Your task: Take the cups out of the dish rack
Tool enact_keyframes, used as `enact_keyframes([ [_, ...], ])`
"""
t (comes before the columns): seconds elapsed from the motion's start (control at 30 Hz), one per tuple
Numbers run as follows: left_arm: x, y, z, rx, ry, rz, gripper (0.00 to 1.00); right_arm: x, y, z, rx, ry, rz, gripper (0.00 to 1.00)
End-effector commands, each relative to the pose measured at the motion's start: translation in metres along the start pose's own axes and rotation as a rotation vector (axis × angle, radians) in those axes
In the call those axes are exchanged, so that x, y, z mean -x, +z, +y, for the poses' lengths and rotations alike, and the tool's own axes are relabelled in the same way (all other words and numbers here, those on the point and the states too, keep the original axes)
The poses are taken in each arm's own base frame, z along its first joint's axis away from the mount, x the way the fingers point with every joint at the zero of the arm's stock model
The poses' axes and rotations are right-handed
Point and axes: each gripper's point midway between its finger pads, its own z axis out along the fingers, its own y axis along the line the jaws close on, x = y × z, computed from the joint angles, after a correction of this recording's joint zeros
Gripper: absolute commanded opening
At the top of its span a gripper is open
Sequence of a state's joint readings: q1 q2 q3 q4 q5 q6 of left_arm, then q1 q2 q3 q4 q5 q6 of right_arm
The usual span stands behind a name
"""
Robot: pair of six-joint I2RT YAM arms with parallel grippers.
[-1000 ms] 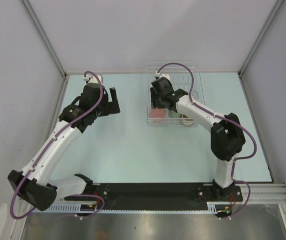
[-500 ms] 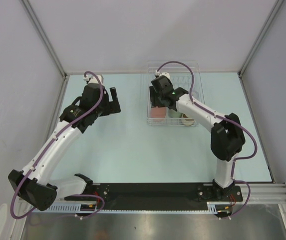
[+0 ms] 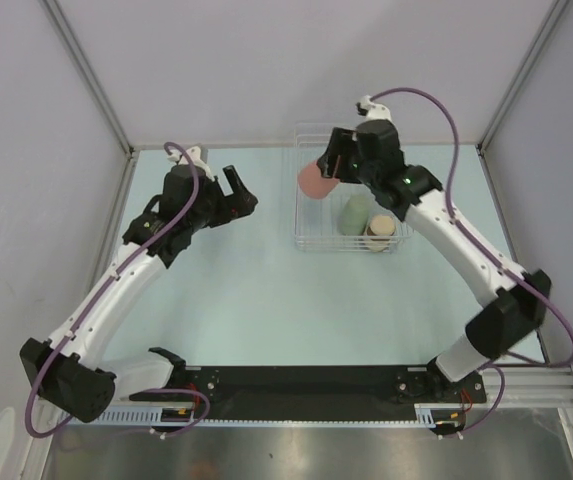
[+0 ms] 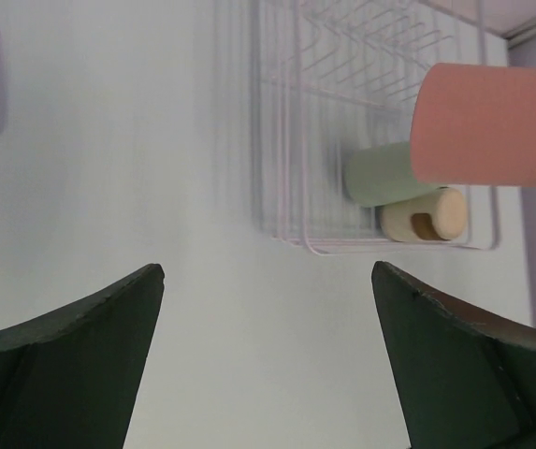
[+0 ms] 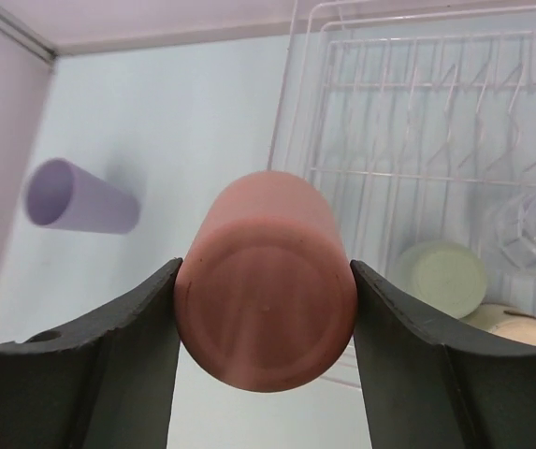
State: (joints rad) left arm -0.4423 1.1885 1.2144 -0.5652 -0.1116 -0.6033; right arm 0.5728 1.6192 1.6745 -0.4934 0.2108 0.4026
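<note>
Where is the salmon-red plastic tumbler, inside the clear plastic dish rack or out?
Out. The right tool holds the salmon-red plastic tumbler raised above the left wall of the clear plastic dish rack.

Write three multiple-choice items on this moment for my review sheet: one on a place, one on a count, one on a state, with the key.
1. Where is the lilac cup relative to the dish rack?
A inside it
B on the table outside it
C balanced on its rim

2. How many coloured cups lie inside the dish rack?
A one
B two
C four

3. What is the state of the right gripper?
A open and empty
B shut on the salmon cup
C shut with nothing in it

Key:
1 B, the right wrist view shows it on the bare table beside the rack.
2 B, only the green cup and the beige cup lie in it.
3 B, both fingers press the salmon cup's sides.
</note>
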Motion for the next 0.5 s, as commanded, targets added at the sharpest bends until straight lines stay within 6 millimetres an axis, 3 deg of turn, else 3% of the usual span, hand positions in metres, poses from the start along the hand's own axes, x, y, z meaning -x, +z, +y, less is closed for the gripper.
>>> enact_keyframes([
  [0.0, 0.031, -0.021, -0.046, -0.325, -0.163, -0.081, 0.99, 0.024, -0.036, 0.011, 0.278, 0.25, -0.097, 0.0],
  [0.03, 0.027, -0.02, -0.048, -0.361, -0.175, -0.069, 0.99, 0.022, -0.038, 0.008, 0.301, 0.276, -0.09, 0.0],
  [0.07, 0.032, -0.028, -0.064, -0.465, -0.182, -0.071, 0.99, 0.022, -0.041, 0.007, 0.346, 0.295, -0.079, 0.0],
  [0.1, 0.034, -0.029, -0.067, -0.508, -0.188, -0.066, 0.99, 0.009, -0.04, 0.003, 0.359, 0.314, -0.056, 0.0],
  [0.13, 0.028, -0.027, -0.069, -0.542, -0.222, -0.041, 0.99, 0.015, -0.049, 0.012, 0.429, 0.335, -0.068, 0.0],
  [0.17, 0.034, -0.037, -0.084, -0.646, -0.22, -0.058, 0.99, 0.013, -0.051, 0.013, 0.454, 0.352, -0.064, 0.0],
  [0.2, 0.035, -0.038, -0.086, -0.684, -0.243, -0.061, 0.99, 0.015, -0.052, 0.012, 0.491, 0.366, -0.09, 0.0],
  [0.23, 0.023, -0.03, -0.081, -0.699, -0.282, -0.033, 0.99, 0.013, -0.059, 0.019, 0.547, 0.402, -0.07, 0.0],
  [0.27, 0.031, -0.041, -0.093, -0.801, -0.323, -0.044, 1.0, 0.013, -0.062, 0.022, 0.578, 0.416, -0.071, 0.0],
  [0.4, 0.025, -0.038, -0.097, -0.923, -0.423, -0.004, 0.97, 0.011, -0.071, 0.032, 0.711, 0.485, -0.077, 0.0],
  [0.47, 0.025, -0.034, -0.101, -0.951, -0.438, 0.022, 0.91, 0.003, -0.07, 0.032, 0.735, 0.524, -0.056, 0.0],
])
